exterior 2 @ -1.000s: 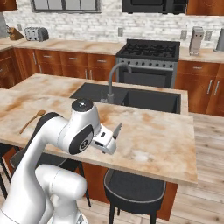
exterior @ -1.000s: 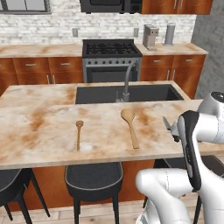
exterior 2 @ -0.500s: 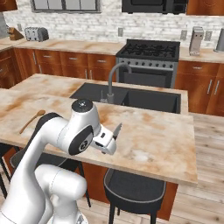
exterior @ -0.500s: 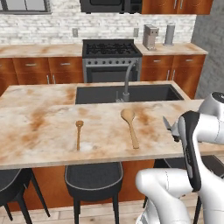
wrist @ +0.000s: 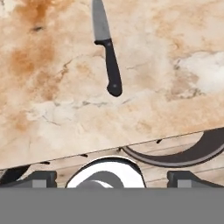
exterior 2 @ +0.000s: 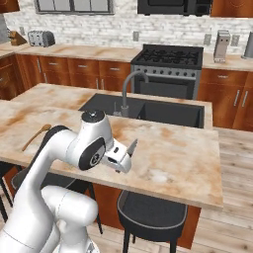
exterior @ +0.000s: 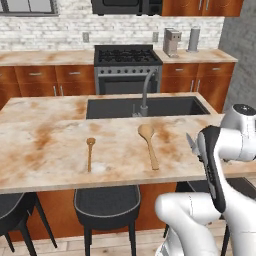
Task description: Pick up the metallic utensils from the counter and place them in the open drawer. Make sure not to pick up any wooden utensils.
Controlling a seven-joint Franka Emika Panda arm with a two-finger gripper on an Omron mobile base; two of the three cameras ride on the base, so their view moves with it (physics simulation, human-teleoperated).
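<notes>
Gripper fingertips [wrist: 111, 178] stand wide apart, holding nothing, above the edge of the beige marble-like worktop [wrist: 52, 65] with rusty-brown stains. A silver-bladed knife with a black handle [wrist: 107, 48] lies flat on the worktop beyond them, untouched, handle nearer the gripper.

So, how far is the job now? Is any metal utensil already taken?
Nothing looks done yet. A black-handled knife lies on the counter; the open hand hovers over it, holding nothing. Left: grasp it and carry it to the drawer. Both wooden spoons lie on the counter.
</notes>
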